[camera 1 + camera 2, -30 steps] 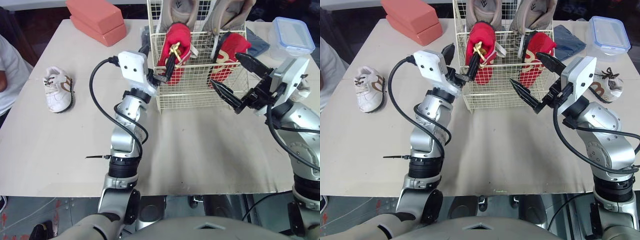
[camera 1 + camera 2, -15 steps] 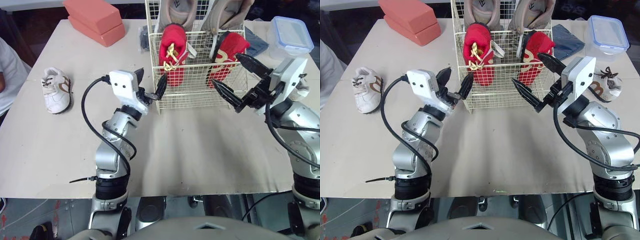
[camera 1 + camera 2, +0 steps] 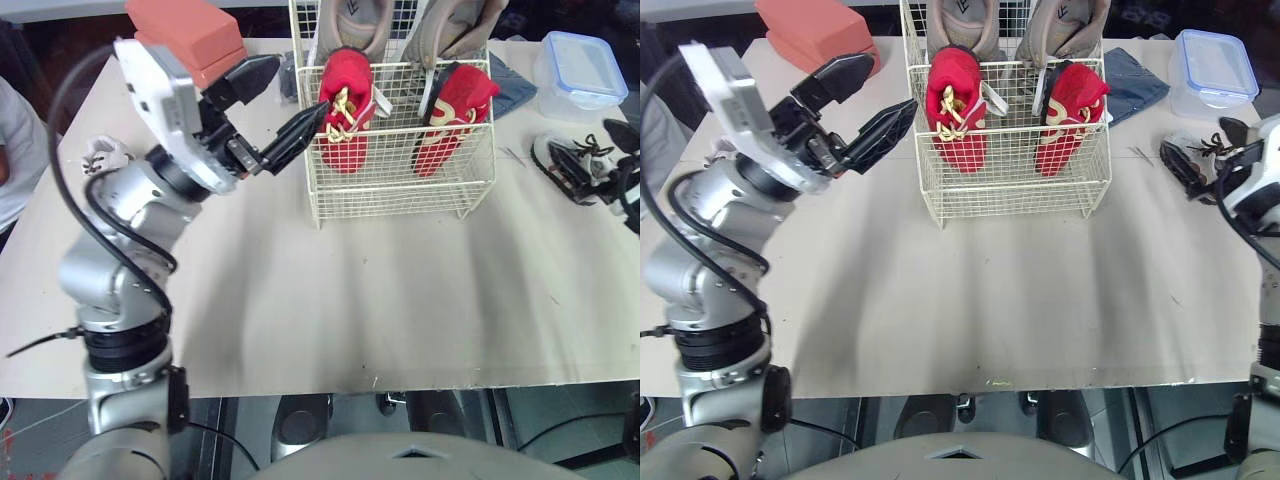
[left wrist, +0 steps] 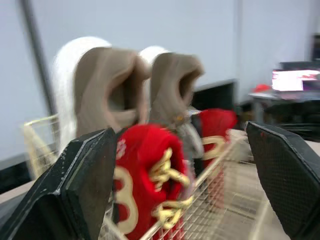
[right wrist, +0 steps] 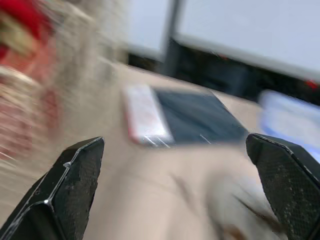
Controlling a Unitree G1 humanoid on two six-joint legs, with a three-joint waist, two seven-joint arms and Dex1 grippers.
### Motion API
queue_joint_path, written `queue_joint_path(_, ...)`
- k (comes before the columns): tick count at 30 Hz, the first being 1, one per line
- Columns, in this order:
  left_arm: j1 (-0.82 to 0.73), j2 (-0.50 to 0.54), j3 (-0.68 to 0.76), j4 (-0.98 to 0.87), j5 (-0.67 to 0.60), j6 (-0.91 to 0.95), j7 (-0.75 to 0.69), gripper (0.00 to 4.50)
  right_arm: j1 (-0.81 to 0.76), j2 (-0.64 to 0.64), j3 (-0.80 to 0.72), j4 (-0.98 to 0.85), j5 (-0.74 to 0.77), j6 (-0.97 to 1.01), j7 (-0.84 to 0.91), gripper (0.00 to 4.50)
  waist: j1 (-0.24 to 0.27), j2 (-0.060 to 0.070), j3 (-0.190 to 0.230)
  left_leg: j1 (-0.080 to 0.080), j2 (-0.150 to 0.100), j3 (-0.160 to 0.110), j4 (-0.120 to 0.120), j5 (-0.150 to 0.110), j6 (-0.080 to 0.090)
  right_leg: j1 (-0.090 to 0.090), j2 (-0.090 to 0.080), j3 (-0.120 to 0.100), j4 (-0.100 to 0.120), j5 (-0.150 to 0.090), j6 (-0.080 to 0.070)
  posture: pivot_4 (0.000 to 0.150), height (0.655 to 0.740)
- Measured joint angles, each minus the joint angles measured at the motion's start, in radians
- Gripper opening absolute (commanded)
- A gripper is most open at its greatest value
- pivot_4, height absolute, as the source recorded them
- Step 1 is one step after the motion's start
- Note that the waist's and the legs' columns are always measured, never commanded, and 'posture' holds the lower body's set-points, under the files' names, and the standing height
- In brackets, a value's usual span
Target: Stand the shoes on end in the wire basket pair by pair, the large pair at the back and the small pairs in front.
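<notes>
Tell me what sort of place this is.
Probably an indoor robotics lab or test room rather than a home. A plain covered table holds a wire basket with red shoes stood in it. The left wrist view shows bare white walls and a lit screen farther back.

Table (image 3: 400,300) was beige, evenly lit | floor (image 3: 560,430) below its near edge was grey | wall (image 4: 150,25) behind was pale.

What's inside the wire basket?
The cream wire basket holds two red shoes with gold laces on end in front and two large taupe sneakers behind them. The sneakers' lower parts are covered by the red pair.
</notes>
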Motion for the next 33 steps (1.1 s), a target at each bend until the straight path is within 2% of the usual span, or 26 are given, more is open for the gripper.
queue_joint_path(6, -0.002, 0.160, 0.022, -0.045, -0.216, 0.186, -0.062, 4.43, -0.085, -0.068, -0.001, 0.328, -0.054, -0.027, 0.045, 4.50, -0.001, 0.001, 0.000, 0.001, 0.001, 0.002, 0.000, 0.000, 0.000, -0.001, 0.001, 0.002, 0.001, 0.000, 0.000, 0.150, 0.6860)
queue_joint_path(9, -0.002, 0.194, 0.030, -0.066, -0.291, 0.240, -0.065, 4.43, -0.136, -0.068, 0.001, 0.469, -0.074, -0.029, 0.045, 4.50, -0.001, 0.001, 0.000, 0.001, 0.001, 0.003, 0.000, 0.000, 0.000, -0.001, 0.001, 0.003, 0.001, 0.000, 0.000, 0.150, 0.6860)
queue_joint_path(19, 0.049, 0.236, 0.033, -0.105, -0.344, 0.269, -0.068, 4.43, -0.313, -0.065, 0.022, 0.793, -0.135, -0.068, 0.048, 4.50, -0.002, 0.001, 0.001, 0.001, 0.002, 0.005, 0.000, 0.000, -0.001, -0.002, 0.002, 0.005, 0.001, 0.000, 0.000, 0.150, 0.6860)
queue_joint_path(23, 0.052, 0.255, 0.033, -0.117, -0.359, 0.273, -0.065, 4.43, -0.341, -0.052, 0.032, 0.875, -0.148, -0.082, 0.073, 4.50, 0.000, 0.001, 0.001, 0.001, 0.002, 0.006, 0.000, 0.000, -0.001, -0.002, 0.001, 0.005, 0.001, 0.000, 0.000, 0.150, 0.6860)
queue_joint_path(33, -0.024, 0.270, 0.021, -0.117, -0.413, 0.292, -0.024, 4.43, -0.345, -0.049, 0.035, 0.900, -0.158, -0.121, 0.094, 4.50, 0.000, 0.001, 0.001, 0.001, 0.002, 0.006, 0.000, 0.000, -0.001, -0.002, 0.001, 0.006, 0.001, 0.000, 0.000, 0.150, 0.6860)
